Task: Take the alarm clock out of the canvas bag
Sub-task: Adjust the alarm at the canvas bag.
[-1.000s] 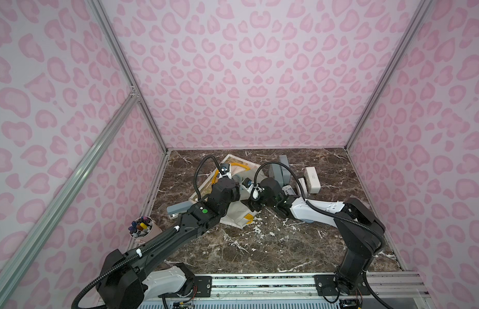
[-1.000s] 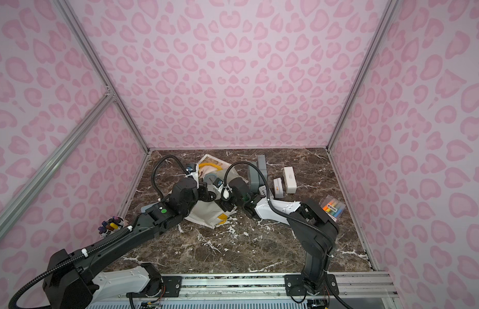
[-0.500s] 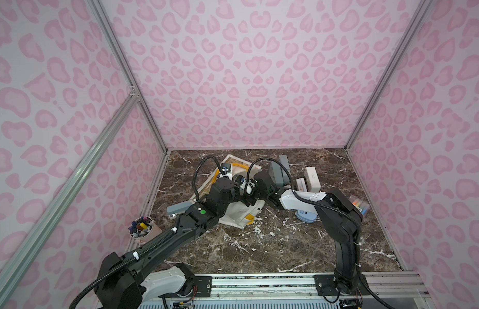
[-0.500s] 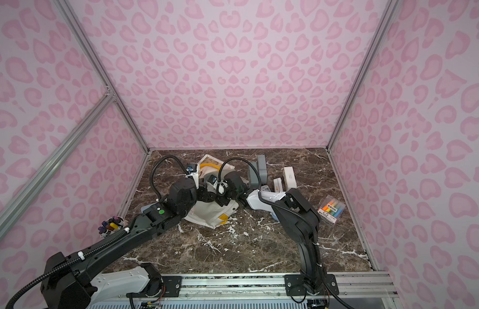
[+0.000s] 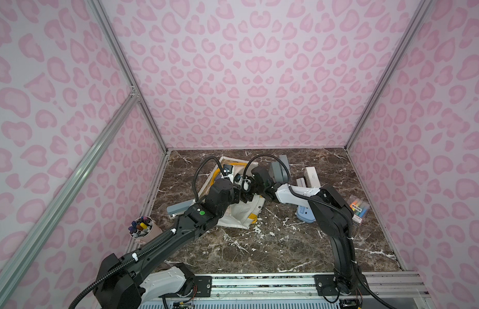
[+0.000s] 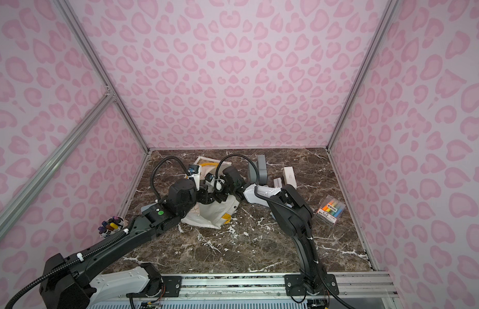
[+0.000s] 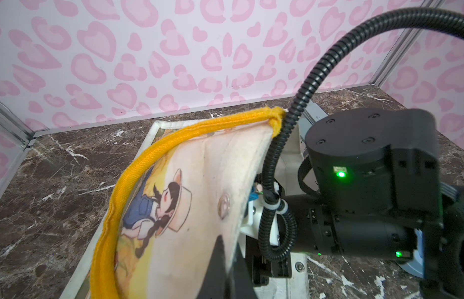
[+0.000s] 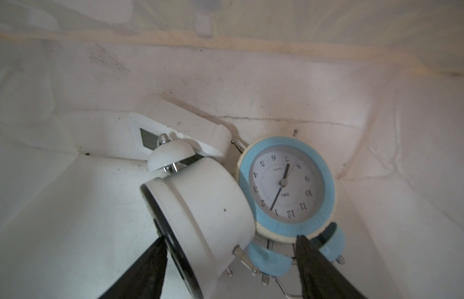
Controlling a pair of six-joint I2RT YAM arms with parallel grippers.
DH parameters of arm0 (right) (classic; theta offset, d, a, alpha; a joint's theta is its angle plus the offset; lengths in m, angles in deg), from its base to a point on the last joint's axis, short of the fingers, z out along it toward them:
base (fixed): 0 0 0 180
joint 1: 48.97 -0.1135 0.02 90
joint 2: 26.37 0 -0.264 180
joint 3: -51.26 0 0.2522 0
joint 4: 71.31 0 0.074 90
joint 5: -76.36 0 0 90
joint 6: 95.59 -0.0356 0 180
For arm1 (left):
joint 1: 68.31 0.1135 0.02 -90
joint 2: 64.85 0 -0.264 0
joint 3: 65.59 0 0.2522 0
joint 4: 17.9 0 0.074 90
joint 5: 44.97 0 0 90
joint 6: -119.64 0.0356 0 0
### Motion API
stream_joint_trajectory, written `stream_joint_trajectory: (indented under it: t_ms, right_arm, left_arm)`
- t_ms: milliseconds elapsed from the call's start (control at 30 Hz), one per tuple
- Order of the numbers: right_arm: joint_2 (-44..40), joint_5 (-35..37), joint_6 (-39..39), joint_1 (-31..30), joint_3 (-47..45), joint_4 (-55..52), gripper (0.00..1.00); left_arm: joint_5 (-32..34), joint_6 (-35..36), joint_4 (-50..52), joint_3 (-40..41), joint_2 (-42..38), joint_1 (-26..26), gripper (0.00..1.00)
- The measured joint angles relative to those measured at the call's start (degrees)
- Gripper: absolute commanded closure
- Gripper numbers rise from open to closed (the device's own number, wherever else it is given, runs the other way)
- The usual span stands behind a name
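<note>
The left gripper (image 7: 223, 261) is closed on the rim of the canvas bag (image 5: 246, 214) and holds one side of it up, with the yellow handle (image 7: 137, 181) running along the raised edge. The right gripper (image 8: 231, 266) is deep inside the canvas bag with its jaws wide apart and holds nothing.

Two clocks lie at the bottom of the canvas bag, touching each other: a white alarm clock (image 8: 200, 207) lying on its side, and a blue alarm clock (image 8: 285, 186) with its face toward the camera. The jaws stand around the white body and one blue bell together.

I think the step in hand is the grasp. To do it well, the right gripper should choose one clock only, centre on its round body and close across the body, not on a bell or a thin leg, because these could slip. The mouth of the canvas bag should be held open while the clock is drawn out, so the cloth does not catch it.

The task does not say which clock is meant. Behind the white alarm clock, at the far wall of the canvas bag, lies a white box-shaped thing (image 8: 179, 126); I cannot tell what it is. In both top views the arms cover the inside of the canvas bag, so no clock shows there. Whether the fingertips already touch a clock is not clear
</note>
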Motion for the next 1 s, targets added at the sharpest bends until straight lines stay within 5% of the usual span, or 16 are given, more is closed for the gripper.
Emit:
stream_joint_trajectory:
  t_ms: [633,833,1000]
  right_arm:
    - [-4.2,-1.2,-1.2,-2.9,-5.8,-2.2,0.54]
    - [-7.4,0.5,-5.3,-5.4,-10.9,-0.9,0.55]
    - [-9.7,4.8,-9.3,-6.2,-14.4,0.8,0.42]
  left_arm:
    - [-0.2,3.5,-3.4,-0.2,1.8,0.3,0.97]
    - [-2.8,8.3,-7.3,-0.2,3.6,1.6,0.97]
    - [-8.2,12.6,-8.9,-0.2,4.7,3.1,0.97]
